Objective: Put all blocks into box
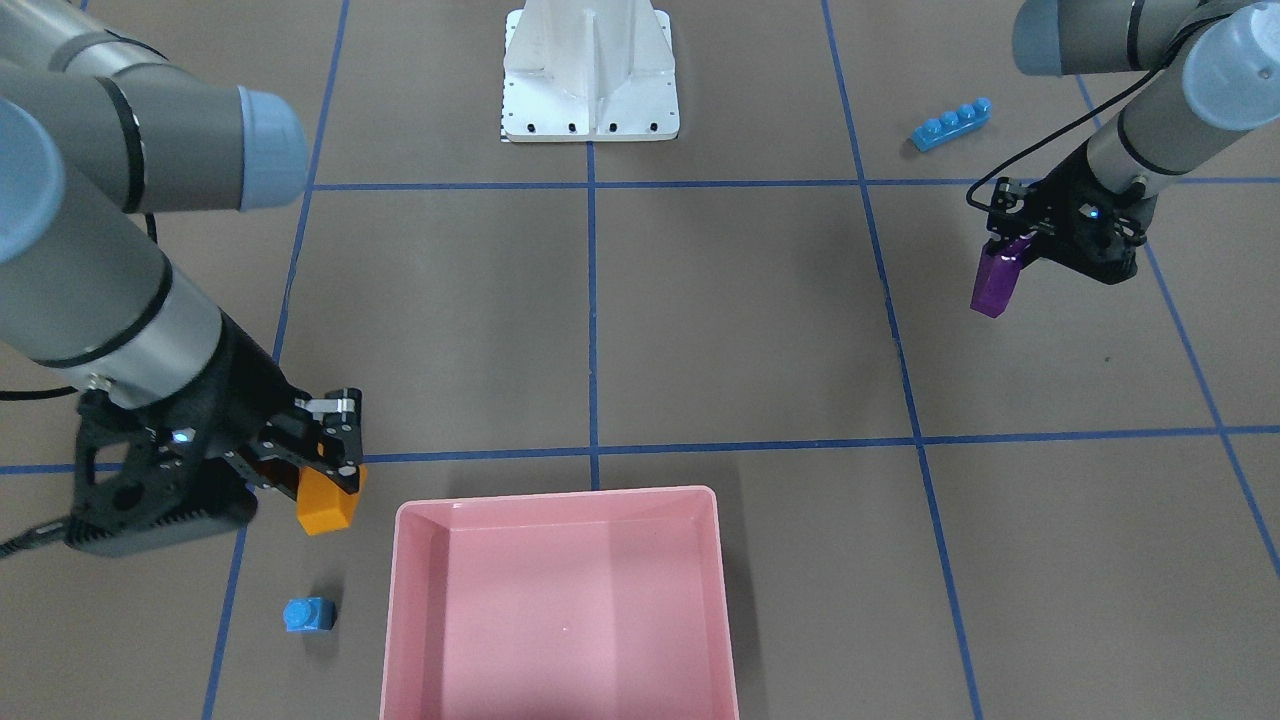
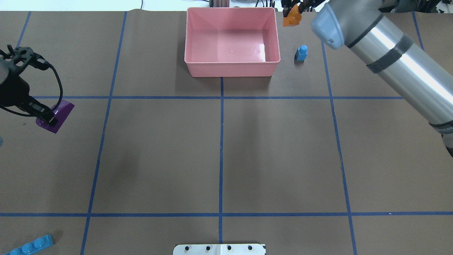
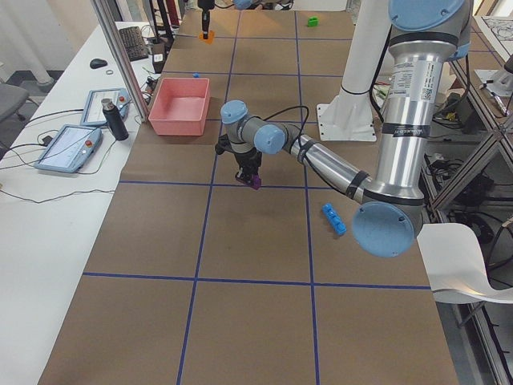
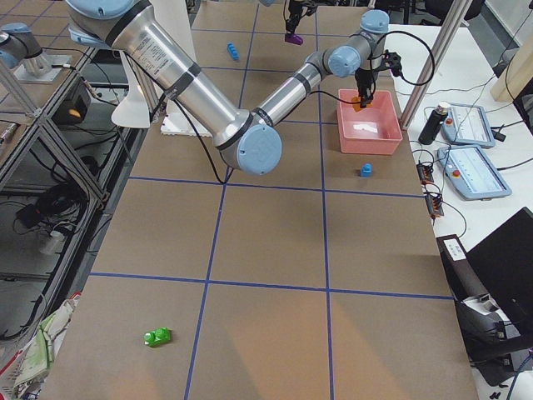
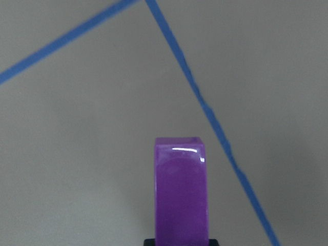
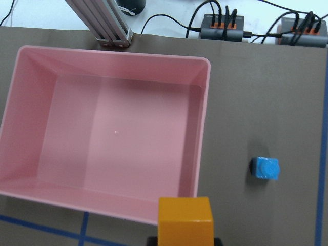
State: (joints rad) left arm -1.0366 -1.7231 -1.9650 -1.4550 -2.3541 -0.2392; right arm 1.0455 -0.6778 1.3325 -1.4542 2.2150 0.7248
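Fingers point(image 1: 345, 450) of right gripper point(image 1: 335, 478): closed tight on orange sloped block point(image 1: 326, 508), with the block hanging below the tips, clear of the desk point(image 1: 750, 330). Held close beside the right wall of the box point(image 2: 231, 70); over the rim or just outside it, cannot tell. Box at the far middle of the desk, pink and squarish, open side up.

Fingers point(image 2: 47, 114) of left gripper point(image 1: 1008, 258): clamped on purple sloped block point(image 1: 995, 288), gripped at one end, the rest sticking out past the tips. Far out on the left side of the desk, well apart from the box. Well above the surface, not touching it.

Small blue cube point(image 1: 307, 614): standing on the desk just right of the box, near the orange sloped block but apart from both. Long blue four-stud block point(image 1: 951, 124): lying flat at the near left of the desk, close to the robot's side, well apart from the left gripper. Green single-stud block point(image 4: 156, 337): alone out at the right end of the desk, well away from everything else. All five blocks outside the box's floor.
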